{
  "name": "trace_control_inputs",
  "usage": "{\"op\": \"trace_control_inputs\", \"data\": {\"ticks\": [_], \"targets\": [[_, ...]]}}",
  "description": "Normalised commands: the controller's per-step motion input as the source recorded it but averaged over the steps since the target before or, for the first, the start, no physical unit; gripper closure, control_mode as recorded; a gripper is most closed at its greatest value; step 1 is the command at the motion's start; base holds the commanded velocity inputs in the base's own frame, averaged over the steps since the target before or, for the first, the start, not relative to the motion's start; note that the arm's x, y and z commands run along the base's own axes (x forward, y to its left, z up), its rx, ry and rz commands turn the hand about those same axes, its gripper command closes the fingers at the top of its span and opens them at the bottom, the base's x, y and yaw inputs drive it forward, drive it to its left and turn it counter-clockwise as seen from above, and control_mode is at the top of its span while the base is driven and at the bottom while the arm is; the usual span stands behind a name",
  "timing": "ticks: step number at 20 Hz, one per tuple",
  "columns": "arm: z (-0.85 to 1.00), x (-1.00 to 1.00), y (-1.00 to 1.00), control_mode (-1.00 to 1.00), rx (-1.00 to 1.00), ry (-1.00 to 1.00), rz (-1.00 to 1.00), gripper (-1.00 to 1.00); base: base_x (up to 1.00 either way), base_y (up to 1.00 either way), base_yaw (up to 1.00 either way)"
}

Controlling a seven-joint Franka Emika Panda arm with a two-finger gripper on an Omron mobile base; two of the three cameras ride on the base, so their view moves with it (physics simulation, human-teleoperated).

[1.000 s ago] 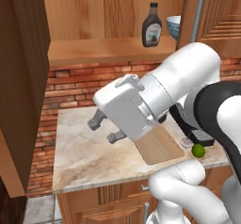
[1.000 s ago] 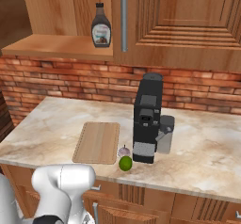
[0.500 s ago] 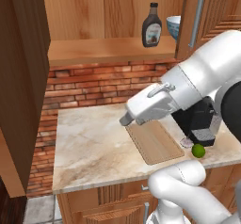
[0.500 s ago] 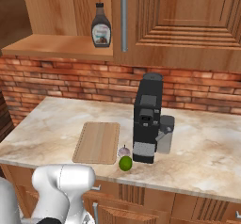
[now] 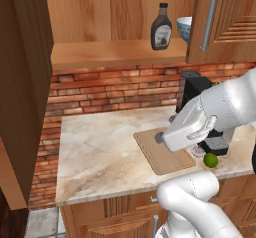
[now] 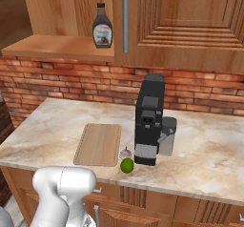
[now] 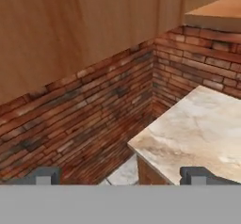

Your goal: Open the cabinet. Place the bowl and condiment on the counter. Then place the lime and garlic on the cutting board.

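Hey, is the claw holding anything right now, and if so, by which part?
Nothing is held. The claw is open with only air between its fingertips, facing the brick wall and counter corner.

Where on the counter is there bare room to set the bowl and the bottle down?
The counter is bare left of the cutting board, up to the brick wall, and again right of the coffee machine. It is crowded where garlic and lime sit between board and machine.

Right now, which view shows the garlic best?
The right base view: the garlic sits in the open between the cutting board and lime. In the left base view it is still visible, but small.
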Motion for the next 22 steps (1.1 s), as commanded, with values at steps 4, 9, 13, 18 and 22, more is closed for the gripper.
{"op": "trace_control_inputs", "data": {"ticks": [4,9,13,18,22], "targets": [[-0.01,0.2,-0.42,-1.0,-0.09,-0.34,-0.09,-1.0,0.0,0.0,0.0],[0.0,0.39,-0.51,-1.0,-0.05,-0.23,-0.1,-1.0,0.0,0.0,0.0],[0.0,0.52,-0.56,-1.0,-0.01,-0.18,-0.09,-1.0,0.0,0.0,0.0],[0.0,0.53,-0.53,-1.0,0.0,-0.14,-0.1,-1.0,0.0,0.0,0.0],[0.03,0.52,-0.43,-1.0,0.0,-0.14,-0.12,-1.0,0.0,0.0,0.0]]}}
